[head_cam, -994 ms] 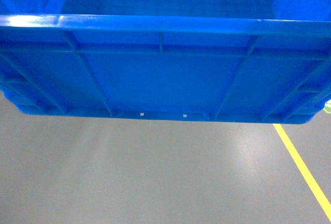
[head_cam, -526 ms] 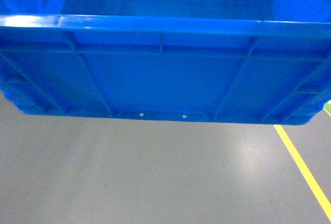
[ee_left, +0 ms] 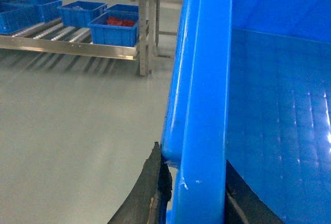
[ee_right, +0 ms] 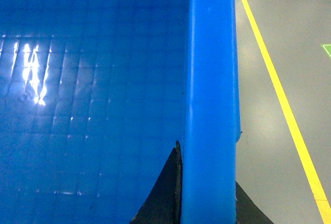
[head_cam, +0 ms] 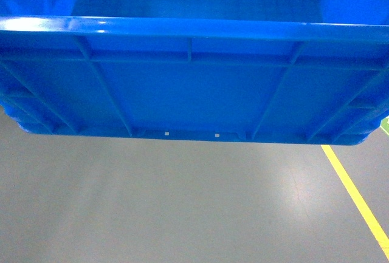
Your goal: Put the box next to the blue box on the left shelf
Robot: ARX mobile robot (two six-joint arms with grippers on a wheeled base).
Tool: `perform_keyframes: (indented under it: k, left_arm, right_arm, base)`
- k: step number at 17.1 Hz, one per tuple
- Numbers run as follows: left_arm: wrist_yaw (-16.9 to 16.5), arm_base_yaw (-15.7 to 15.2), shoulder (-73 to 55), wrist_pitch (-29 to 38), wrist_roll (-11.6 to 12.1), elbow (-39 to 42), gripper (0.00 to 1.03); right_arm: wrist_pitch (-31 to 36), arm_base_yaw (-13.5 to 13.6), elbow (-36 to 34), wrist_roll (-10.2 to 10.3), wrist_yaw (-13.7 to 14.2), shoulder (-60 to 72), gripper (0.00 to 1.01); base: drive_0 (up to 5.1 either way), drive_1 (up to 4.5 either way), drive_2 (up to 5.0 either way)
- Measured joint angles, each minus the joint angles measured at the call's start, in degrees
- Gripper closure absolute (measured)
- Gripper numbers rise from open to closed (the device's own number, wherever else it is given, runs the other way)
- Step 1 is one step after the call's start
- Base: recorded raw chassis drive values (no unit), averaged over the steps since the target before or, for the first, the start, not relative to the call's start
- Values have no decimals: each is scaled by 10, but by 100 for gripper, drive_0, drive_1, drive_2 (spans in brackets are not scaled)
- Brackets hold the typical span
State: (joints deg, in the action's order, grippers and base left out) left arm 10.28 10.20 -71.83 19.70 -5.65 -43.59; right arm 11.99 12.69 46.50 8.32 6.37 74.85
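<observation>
Evidently the box (head_cam: 194,87) hangs clear of the grey floor (head_cam: 182,208), each end rim pinched by a gripper, left (ee_left: 194,195) and right (ee_right: 207,198), both clamped on it so the wide crate stays level. At 10 o'clock in the left wrist view, the shelf (ee_left: 77,45) with blue bins (ee_left: 115,27) stands well apart; a yellow line (head_cam: 355,196) runs at 4 o'clock in the head view.

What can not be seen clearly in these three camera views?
- Head view: both grippers and the shelf are out of sight behind the box.
- Left wrist view: the left gripper is cut off by the bottom edge; the contents of the small bin are too small.
- Right wrist view: the rim hides part of the right gripper.
</observation>
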Motion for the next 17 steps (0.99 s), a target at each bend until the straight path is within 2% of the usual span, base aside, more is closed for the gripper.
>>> perform_keyframes:
  k: [17]
  left_arm:
    - [0, 0, 0, 0, 0, 0, 88]
  right_arm:
    - [-2, 0, 0, 0, 0, 0, 93]
  base:
    - [-6, 411, -423]
